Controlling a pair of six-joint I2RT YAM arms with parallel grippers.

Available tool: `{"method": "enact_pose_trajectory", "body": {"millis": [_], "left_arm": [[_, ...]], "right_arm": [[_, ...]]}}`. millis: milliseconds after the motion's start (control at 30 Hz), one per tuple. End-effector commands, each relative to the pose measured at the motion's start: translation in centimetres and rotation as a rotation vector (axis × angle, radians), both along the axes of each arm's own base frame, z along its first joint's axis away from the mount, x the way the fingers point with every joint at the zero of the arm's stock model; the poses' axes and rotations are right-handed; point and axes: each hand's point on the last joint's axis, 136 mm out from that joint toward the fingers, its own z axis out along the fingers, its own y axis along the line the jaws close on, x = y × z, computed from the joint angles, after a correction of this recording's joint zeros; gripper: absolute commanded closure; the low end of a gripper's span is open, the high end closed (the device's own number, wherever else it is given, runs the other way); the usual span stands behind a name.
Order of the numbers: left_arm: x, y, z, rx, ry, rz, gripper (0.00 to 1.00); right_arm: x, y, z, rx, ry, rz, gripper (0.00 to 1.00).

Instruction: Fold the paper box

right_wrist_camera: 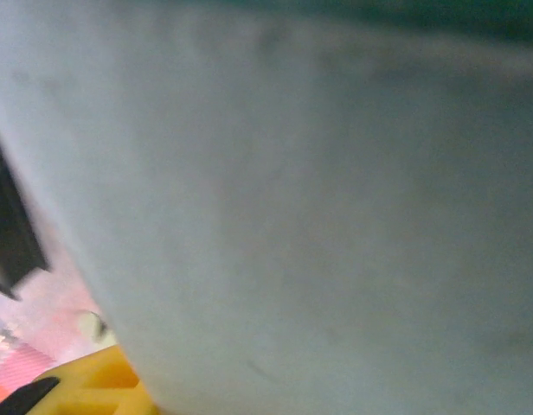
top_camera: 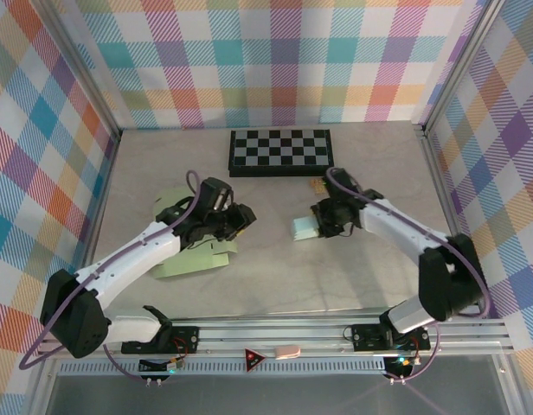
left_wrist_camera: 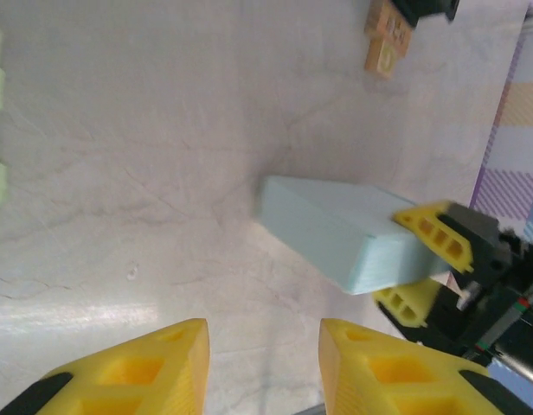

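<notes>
Spread apart, the jaws of the left gripper [left_wrist_camera: 262,335] frame only bare table [left_wrist_camera: 163,173]. The right gripper [left_wrist_camera: 414,264] has its yellow jaws pinching one end of the pale blue box [left_wrist_camera: 336,229], one above and one below. That box is held above the table near the middle, between the two grippers. From above, the left gripper [top_camera: 240,220] faces the right gripper [top_camera: 317,226] across a short gap, and the pale blue box [top_camera: 303,227] points toward the left one. In the right wrist view a blurred pale surface sits close above one yellow finger [right_wrist_camera: 89,389]. A flat pale green paper sheet [top_camera: 189,257] lies under the left arm. Behind stand a checkerboard [top_camera: 281,151] and a small wooden block [top_camera: 317,184].
</notes>
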Motion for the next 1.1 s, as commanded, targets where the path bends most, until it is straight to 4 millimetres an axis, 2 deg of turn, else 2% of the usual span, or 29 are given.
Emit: {"method": "enact_pose_trajectory", "body": {"millis": [0, 67, 200, 267, 367, 500, 533, 600, 800, 933, 1067], "left_arm": [[0.3, 1.9, 0.8, 0.029, -0.024, 0.016, 0.62], [0.5, 2.4, 1.0, 0.018, -0.033, 0.026, 0.62], [1.3, 2.8, 1.5, -0.015, -0.067, 0.035, 0.62], [1.9, 2.9, 2.3, -0.04, -0.11, 0.038, 0.62], [2.6, 3.1, 4.0, -0.064, -0.198, 0.034, 0.62], [3.0, 3.8, 6.1, -0.086, -0.296, 0.03, 0.62], [3.2, 3.9, 7.3, -0.104, -0.348, 0.035, 0.62], [3.1, 4.4, 8.4, -0.113, -0.398, 0.045, 0.62], [2.4, 5.7, 10.4, -0.14, -0.489, 0.079, 0.59], [2.4, 5.5, 11.6, -0.203, -0.524, 0.065, 0.57], [2.2, 4.4, 12.0, -0.247, -0.515, 0.005, 0.57]], "right_arm": [[1.4, -5.4, 1.9, -0.036, -0.159, -0.088, 0.57], [2.9, -8.6, 2.5, -0.013, -0.303, -0.155, 0.55], [6.2, -12.4, 3.0, 0.079, -0.549, -0.229, 0.49], [7.7, -13.2, 2.6, 0.129, -0.614, -0.216, 0.51], [9.5, -13.4, 2.1, 0.161, -0.672, -0.164, 0.52], [10.8, -13.2, 1.0, 0.211, -0.695, -0.159, 0.52], [10.8, -13.2, 0.5, 0.212, -0.68, -0.158, 0.51], [10.5, -13.4, -0.5, 0.199, -0.65, -0.167, 0.49], [9.0, -14.2, -2.6, 0.162, -0.543, -0.211, 0.37], [7.2, -14.5, -4.0, 0.148, -0.426, -0.251, 0.31], [5.0, -15.4, -4.2, 0.088, -0.31, -0.285, 0.28]]}}
